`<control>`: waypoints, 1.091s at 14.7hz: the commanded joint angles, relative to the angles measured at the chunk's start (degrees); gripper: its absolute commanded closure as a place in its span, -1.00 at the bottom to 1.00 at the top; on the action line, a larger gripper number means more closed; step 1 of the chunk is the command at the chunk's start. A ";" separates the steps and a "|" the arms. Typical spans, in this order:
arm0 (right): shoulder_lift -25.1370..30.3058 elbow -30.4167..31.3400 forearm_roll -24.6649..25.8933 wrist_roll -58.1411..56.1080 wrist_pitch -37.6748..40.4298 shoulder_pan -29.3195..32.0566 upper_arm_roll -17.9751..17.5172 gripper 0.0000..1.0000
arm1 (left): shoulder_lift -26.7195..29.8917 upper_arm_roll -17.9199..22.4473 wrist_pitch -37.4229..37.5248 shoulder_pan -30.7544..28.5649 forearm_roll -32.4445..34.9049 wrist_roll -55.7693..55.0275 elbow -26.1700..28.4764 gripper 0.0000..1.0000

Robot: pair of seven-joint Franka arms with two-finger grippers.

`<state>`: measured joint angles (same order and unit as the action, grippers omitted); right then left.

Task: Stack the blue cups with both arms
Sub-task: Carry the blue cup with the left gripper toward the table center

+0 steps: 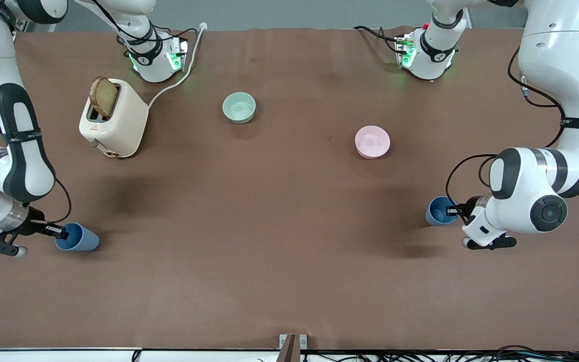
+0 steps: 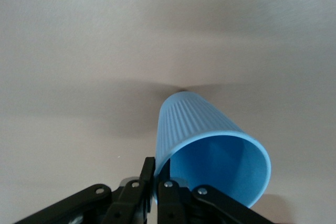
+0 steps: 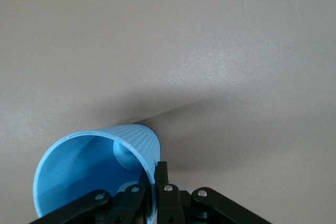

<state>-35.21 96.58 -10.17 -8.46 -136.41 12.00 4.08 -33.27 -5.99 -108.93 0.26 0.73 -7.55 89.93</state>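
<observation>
Two blue cups show. One blue cup (image 1: pixel 78 237) is at the right arm's end of the table, and my right gripper (image 1: pixel 61 232) is shut on its rim; the right wrist view shows the cup (image 3: pixel 94 169) with one finger inside and one outside the wall. The other blue cup (image 1: pixel 439 210) is at the left arm's end, and my left gripper (image 1: pixel 454 209) is shut on its rim; the left wrist view shows this cup (image 2: pixel 210 148) pinched at the wall. Both cups are tilted, with their mouths toward the grippers.
A cream toaster (image 1: pixel 114 120) with a bread slice (image 1: pixel 103 96) stands toward the right arm's end, its cord running to the arm base. A mint-green bowl (image 1: pixel 239 107) and a pink bowl (image 1: pixel 372 142) sit mid-table, farther from the front camera than the cups.
</observation>
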 commanded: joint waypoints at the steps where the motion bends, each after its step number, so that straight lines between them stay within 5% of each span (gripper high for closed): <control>1: -0.04 -1.30 -1.08 -0.59 0.35 0.66 -0.56 0.95 | 0.58 -4.63 1.44 0.36 0.67 0.61 -3.35 0.99; 4: 0.75 -2.63 -0.73 -0.68 1.06 0.48 -0.47 0.95 | -1.00 -8.16 1.52 3.16 0.41 0.61 -7.83 0.99; 10: 12.51 -2.71 0.06 -0.07 12.20 -0.83 -0.30 0.95 | -2.40 -8.16 0.65 15.81 -0.29 -0.27 -11.44 0.99; 13: 18.66 -2.63 4.54 0.02 17.47 -1.45 -0.47 0.95 | -5.30 -8.16 -0.23 19.33 -0.29 0.69 -15.21 0.99; 16: 25.35 -2.63 4.90 0.02 26.52 -2.41 -0.56 0.95 | -8.55 -8.17 -6.71 23.72 -0.29 0.09 -16.55 0.99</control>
<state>-15.43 91.54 -6.30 -8.47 -113.99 10.18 3.77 -38.39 -14.53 -112.64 21.14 0.66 -7.91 76.67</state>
